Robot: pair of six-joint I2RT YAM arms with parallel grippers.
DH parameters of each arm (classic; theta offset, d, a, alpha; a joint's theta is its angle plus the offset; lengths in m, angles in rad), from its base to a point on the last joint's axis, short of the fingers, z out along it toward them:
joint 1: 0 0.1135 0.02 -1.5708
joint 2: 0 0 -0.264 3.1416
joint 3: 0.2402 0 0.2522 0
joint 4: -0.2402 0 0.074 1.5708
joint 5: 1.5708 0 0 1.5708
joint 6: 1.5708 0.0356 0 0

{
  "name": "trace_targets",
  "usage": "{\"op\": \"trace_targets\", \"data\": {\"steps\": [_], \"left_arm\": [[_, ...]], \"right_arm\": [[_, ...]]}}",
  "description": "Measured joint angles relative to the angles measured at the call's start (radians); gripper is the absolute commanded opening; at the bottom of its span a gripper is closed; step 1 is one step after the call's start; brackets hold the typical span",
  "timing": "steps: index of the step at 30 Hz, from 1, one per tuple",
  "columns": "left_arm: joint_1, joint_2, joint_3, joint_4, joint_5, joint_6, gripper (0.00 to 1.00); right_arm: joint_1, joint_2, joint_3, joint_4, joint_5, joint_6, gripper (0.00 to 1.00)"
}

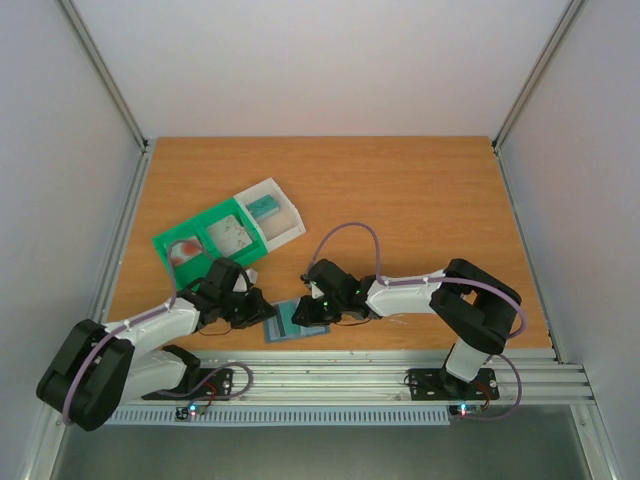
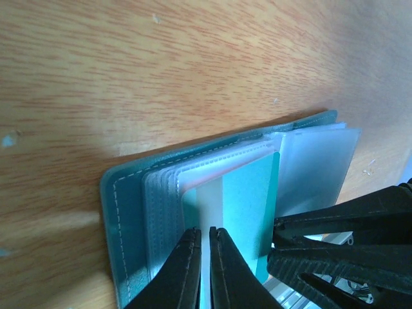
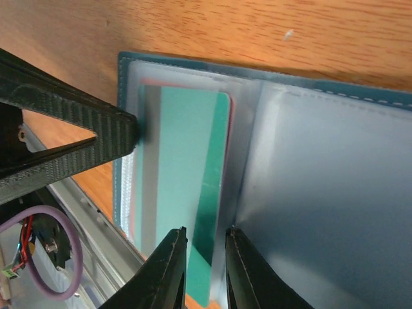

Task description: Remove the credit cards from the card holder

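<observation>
The slate-blue card holder [image 1: 296,322] lies open on the table near the front edge, between both grippers. Its clear sleeves [image 2: 315,161] are fanned out. A teal card [image 3: 190,167] sits in one sleeve, its end sticking out, with the pink edge of a card [image 3: 232,129] behind it. My left gripper [image 2: 205,235] is shut on the sleeve edge of the holder [image 2: 125,212]. My right gripper [image 3: 205,235] is open, its jaws straddling the teal card's protruding end. A whitish, red-marked thing [image 1: 185,250], perhaps credit cards, lies in the tray.
A green-and-clear compartment tray [image 1: 215,228] stands behind the left arm; a teal card [image 1: 263,207] lies in its clear part. The metal rail [image 1: 350,375] runs just in front of the wallet's near edge. Both grippers' fingers are very close together over the wallet.
</observation>
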Motion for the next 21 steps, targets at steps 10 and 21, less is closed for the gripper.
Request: {"op": "trace_targets", "data": {"steps": [10, 21], "left_arm": [[0.0, 0.014, 0.0, 0.024, 0.001, 0.013, 0.1], [-0.001, 0.014, -0.001, 0.037, -0.009, 0.021, 0.14]], "right_arm": [[0.0, 0.013, -0.001, 0.024, -0.015, 0.013, 0.03], [-0.023, -0.005, -0.047, 0.079, -0.019, 0.031, 0.01]]}}
